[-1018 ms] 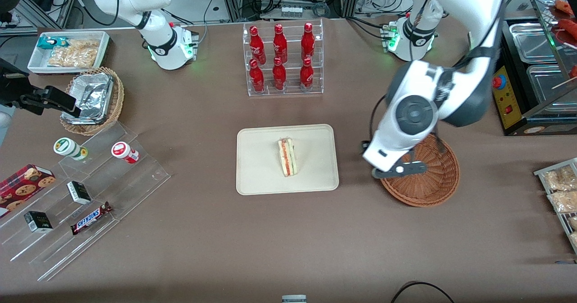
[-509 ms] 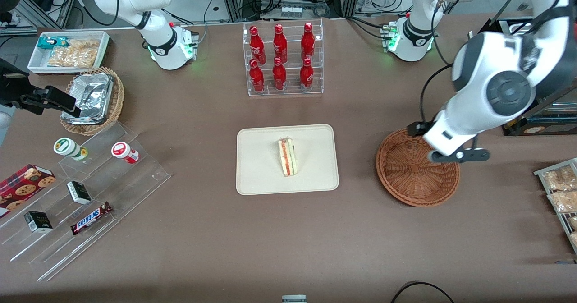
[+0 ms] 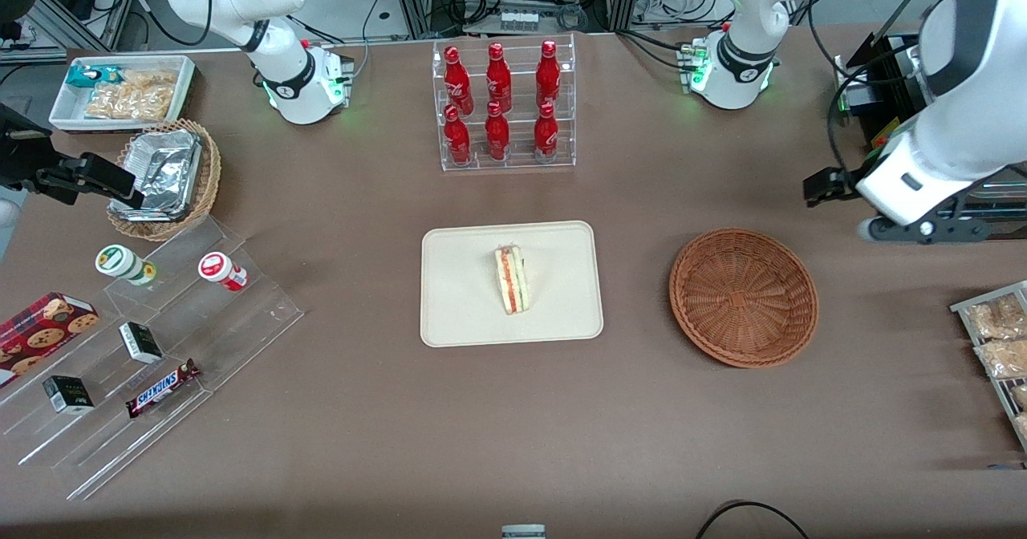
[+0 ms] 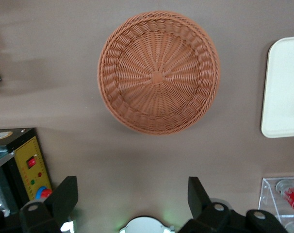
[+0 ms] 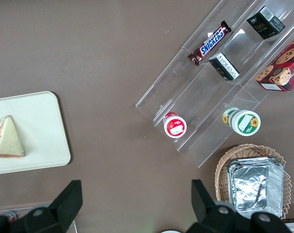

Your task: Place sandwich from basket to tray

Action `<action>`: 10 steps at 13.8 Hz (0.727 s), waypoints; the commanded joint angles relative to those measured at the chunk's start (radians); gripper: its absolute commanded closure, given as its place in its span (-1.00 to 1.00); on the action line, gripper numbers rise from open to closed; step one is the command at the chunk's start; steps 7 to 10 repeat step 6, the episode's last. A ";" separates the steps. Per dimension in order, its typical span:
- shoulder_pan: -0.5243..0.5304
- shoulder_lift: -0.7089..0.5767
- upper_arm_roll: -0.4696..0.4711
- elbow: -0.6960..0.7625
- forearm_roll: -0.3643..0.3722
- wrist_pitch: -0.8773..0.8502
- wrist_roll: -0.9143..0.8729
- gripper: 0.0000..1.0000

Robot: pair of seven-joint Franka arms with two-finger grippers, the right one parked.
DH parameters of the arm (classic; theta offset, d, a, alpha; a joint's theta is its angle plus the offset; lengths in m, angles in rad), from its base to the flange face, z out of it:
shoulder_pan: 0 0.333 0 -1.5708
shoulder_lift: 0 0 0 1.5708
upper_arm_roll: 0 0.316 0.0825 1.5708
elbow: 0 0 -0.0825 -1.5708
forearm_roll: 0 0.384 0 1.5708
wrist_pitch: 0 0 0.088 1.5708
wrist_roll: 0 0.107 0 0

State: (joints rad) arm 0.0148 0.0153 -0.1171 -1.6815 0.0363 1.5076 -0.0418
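Note:
The sandwich (image 3: 512, 280), a pale wedge with red and green filling, lies on the cream tray (image 3: 465, 314) at the table's middle. It also shows in the right wrist view (image 5: 8, 137) on the tray (image 5: 45, 145). The reddish-brown wicker basket (image 3: 744, 297) stands empty beside the tray, toward the working arm's end. My left gripper (image 3: 923, 228) hangs high above the table, farther toward that end than the basket. In the left wrist view the gripper (image 4: 132, 194) is open and empty, with the basket (image 4: 159, 73) and a tray corner (image 4: 283, 97) below.
A clear rack of red bottles (image 3: 503, 106) stands farther from the camera than the tray. A food warmer with a yellow panel (image 3: 907, 170) and a rack of snack bags (image 3: 995, 338) sit at the working arm's end. A stepped acrylic shelf (image 3: 160, 362) and a foil-lined wicker basket (image 3: 164, 176) sit at the parked arm's end.
My left arm has swung from over the basket out toward the working arm's end of the table, uncovering the whole basket. The sandwich and tray have not moved.

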 commanded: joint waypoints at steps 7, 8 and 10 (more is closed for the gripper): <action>0.017 -0.043 0.047 0.025 -0.003 -0.008 0.036 -1.00; 0.017 -0.043 0.047 0.025 -0.003 -0.008 0.036 -1.00; 0.017 -0.043 0.047 0.025 -0.003 -0.008 0.036 -1.00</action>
